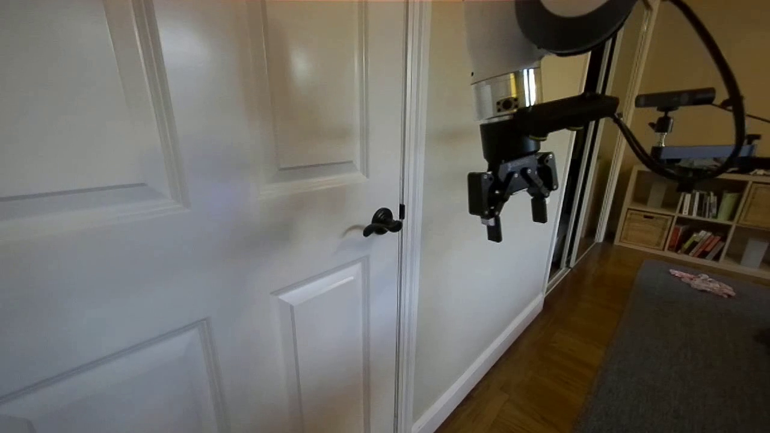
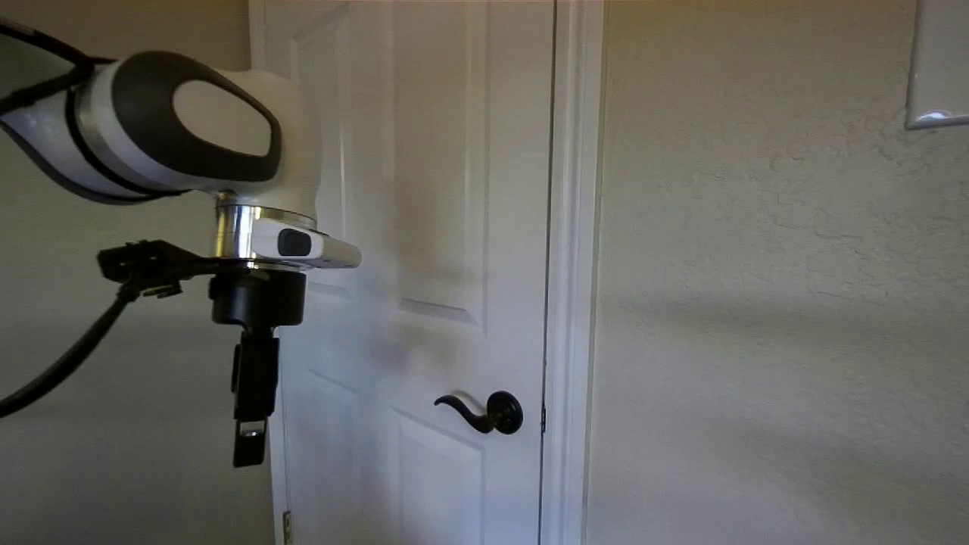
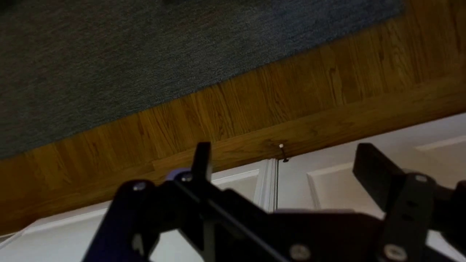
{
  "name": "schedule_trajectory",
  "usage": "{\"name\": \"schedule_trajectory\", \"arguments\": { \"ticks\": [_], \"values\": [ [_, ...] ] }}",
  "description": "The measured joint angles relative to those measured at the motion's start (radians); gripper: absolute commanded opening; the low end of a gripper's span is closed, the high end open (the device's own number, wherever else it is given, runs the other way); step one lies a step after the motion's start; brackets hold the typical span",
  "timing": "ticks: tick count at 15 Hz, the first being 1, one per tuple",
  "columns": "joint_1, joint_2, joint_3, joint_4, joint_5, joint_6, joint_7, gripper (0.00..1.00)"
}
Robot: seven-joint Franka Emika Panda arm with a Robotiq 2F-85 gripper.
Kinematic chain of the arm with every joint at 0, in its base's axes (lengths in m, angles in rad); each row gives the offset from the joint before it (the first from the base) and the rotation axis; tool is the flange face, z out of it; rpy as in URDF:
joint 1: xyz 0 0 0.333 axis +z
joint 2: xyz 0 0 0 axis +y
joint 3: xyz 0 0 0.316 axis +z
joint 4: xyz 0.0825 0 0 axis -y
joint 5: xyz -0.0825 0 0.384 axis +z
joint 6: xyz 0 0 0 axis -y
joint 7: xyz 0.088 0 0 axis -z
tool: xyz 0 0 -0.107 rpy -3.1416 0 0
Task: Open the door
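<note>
Door: white, with raised panels, closed in its white frame as far as I could see. Location: directly left of a textured wall in an exterior view. Handle: dark, mounted near the door's edge; lever roughly level, pointing away from the adjacent frame.

Pincer: released, its fingers spread apart. It hung pointing down, well apart from the handle; in an exterior view I noted it edge-on, left of the handle.

Arm: white with dark grey, above the pincer. Black cable curved off the bracket at the wrist.

Below: wood floor along the wall, then a grey rug bearing a crumpled pink cloth. Wrist view showed floor and rug past the fingers.

Far end of the room: low shelf with books and a wicker basket. A bar-shaped camera stood on a mount. White plate on the wall, cut off by the view's edge.
</note>
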Motion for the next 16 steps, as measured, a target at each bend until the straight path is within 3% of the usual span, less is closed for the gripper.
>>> {"name": "schedule_trajectory", "arguments": {
  "ticks": [4,11,16],
  "values": [
    [0.031,0.077,-0.005,0.112,0.004,-0.003,0.116,1.00],
    [0.032,0.088,-0.013,0.120,0.010,0.007,0.123,1.00],
    [0.031,0.125,-0.051,0.120,0.104,0.144,0.239,1.00]
  ]
}}
